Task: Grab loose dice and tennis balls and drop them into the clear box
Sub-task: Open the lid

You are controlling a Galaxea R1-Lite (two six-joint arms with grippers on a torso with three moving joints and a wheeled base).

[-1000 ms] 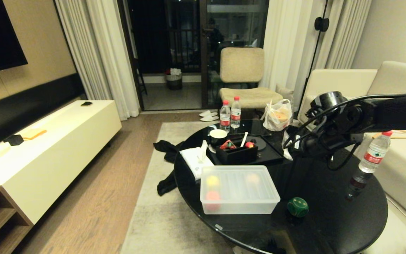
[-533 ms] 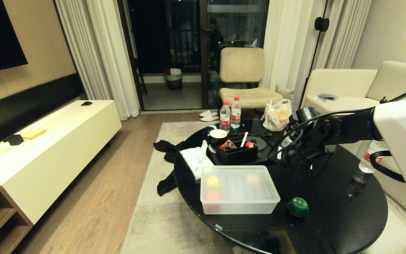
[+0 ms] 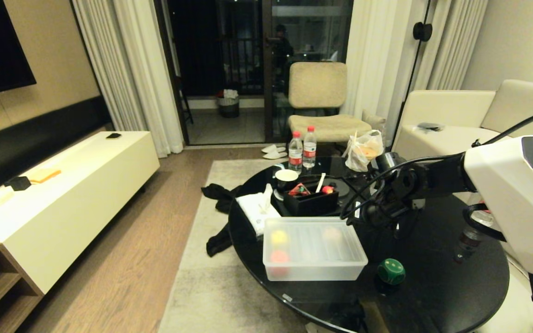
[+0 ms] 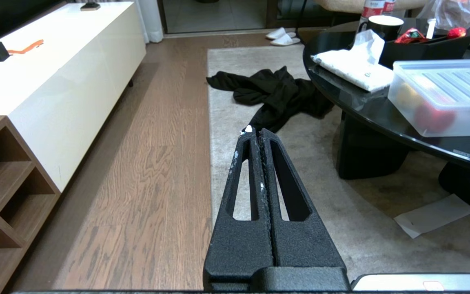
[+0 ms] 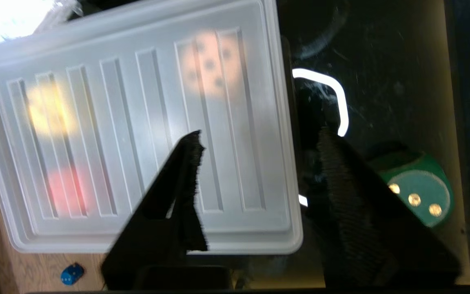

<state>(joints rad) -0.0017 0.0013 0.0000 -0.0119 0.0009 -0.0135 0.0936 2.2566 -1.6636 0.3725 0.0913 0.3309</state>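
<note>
- Right gripper swung from frame right toward centre, now above clear box edge; jaws half-open, empty.
- Lid on; green die loose on tabletop: likely next pick.
- Left gripper parked, jaws closed, empty.

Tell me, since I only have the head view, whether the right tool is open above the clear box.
Observer: Yes, the right tool is open. One finger is over the lidded clear box, the other over the table on the green die's side.
Operator: Any dice I can't see?
Observer: A blue die lies on the floor past the table's edge.
Operator: And the left tool?
Observer: The left tool is shut, held over the rug, pointing toward black clothing.
</note>
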